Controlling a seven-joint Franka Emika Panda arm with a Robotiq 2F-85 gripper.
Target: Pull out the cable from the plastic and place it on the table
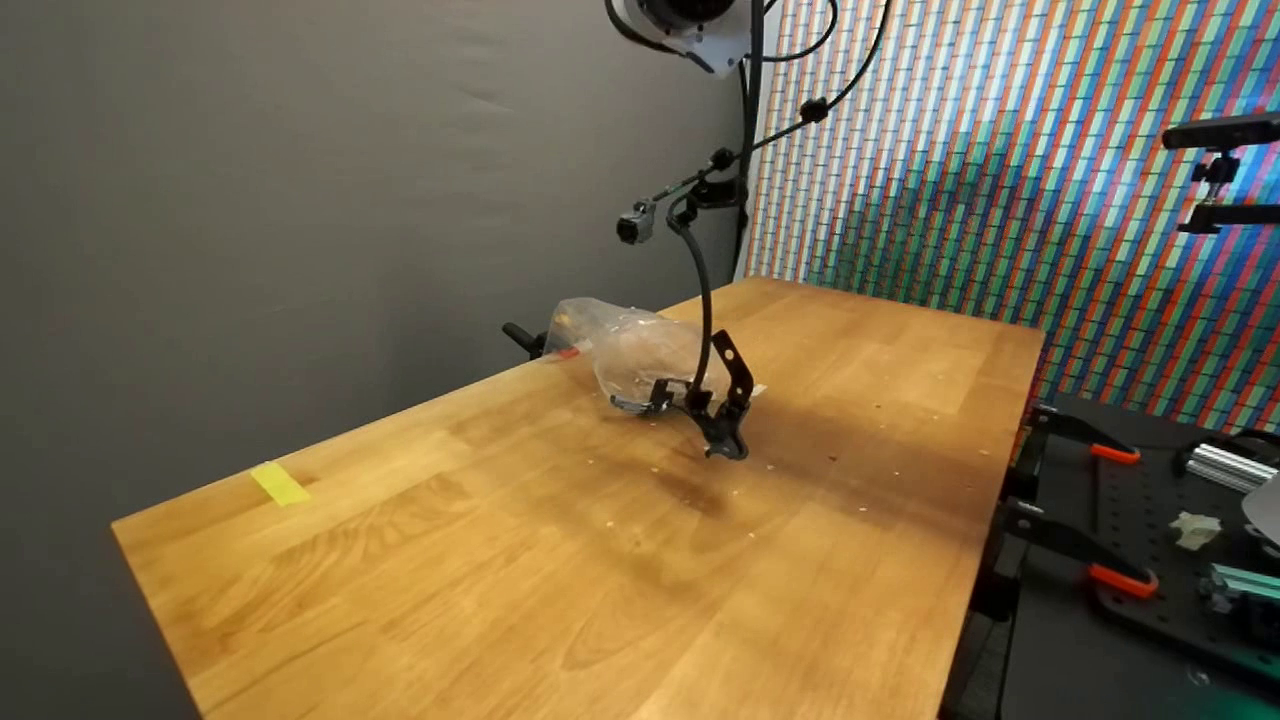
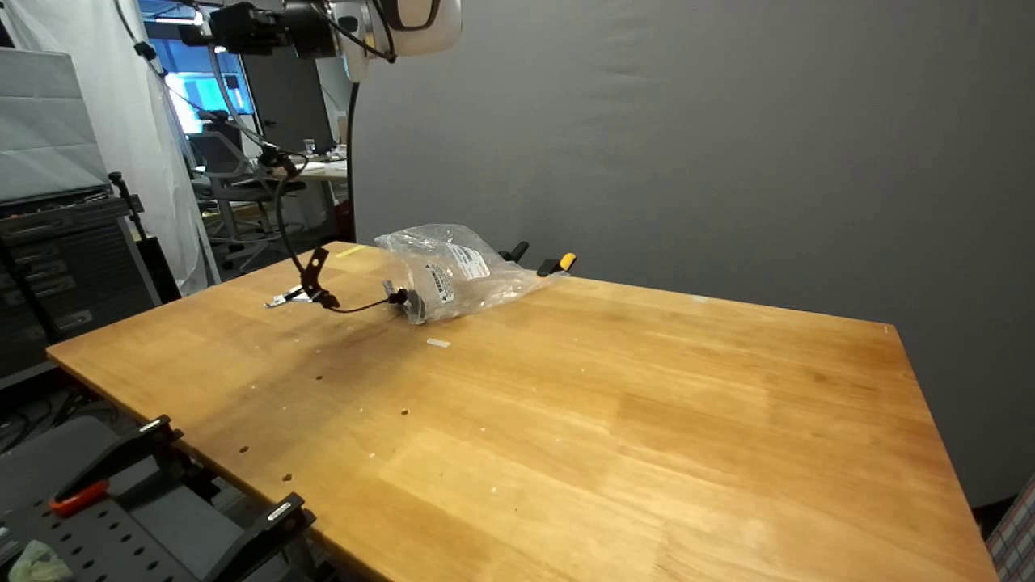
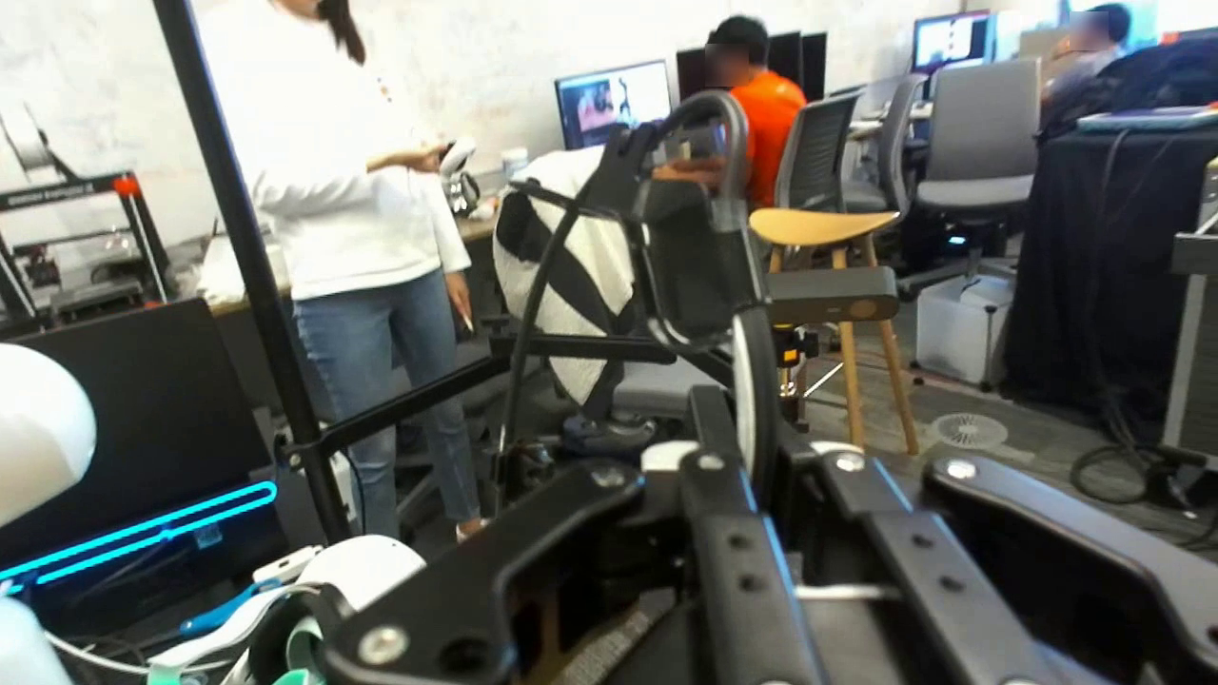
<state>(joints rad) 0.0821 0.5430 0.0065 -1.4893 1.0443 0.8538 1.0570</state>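
Note:
The black cable (image 2: 283, 218) hangs in both exterior views (image 1: 705, 300), with several connectors and a black bracket (image 2: 315, 279) low on it. A crumpled clear plastic bag (image 2: 457, 275) lies on the wooden table (image 2: 647, 453), also in an exterior view (image 1: 650, 350). A lower cable end reaches the bag's edge; I cannot tell whether it is inside. My gripper (image 2: 202, 34) is high above the table. In the wrist view, its fingers (image 3: 756, 428) are closed around a thick black part of the cable (image 3: 752, 381). In an exterior view its fingers are out of frame.
Black and yellow clamps (image 2: 558, 263) sit on the table edge behind the bag. Yellow tape (image 1: 280, 483) marks the table. A black side bench (image 1: 1060, 640) with orange-tipped clamps (image 1: 1120, 580) adjoins the table. A person in white (image 3: 352, 171) stands in the wrist view.

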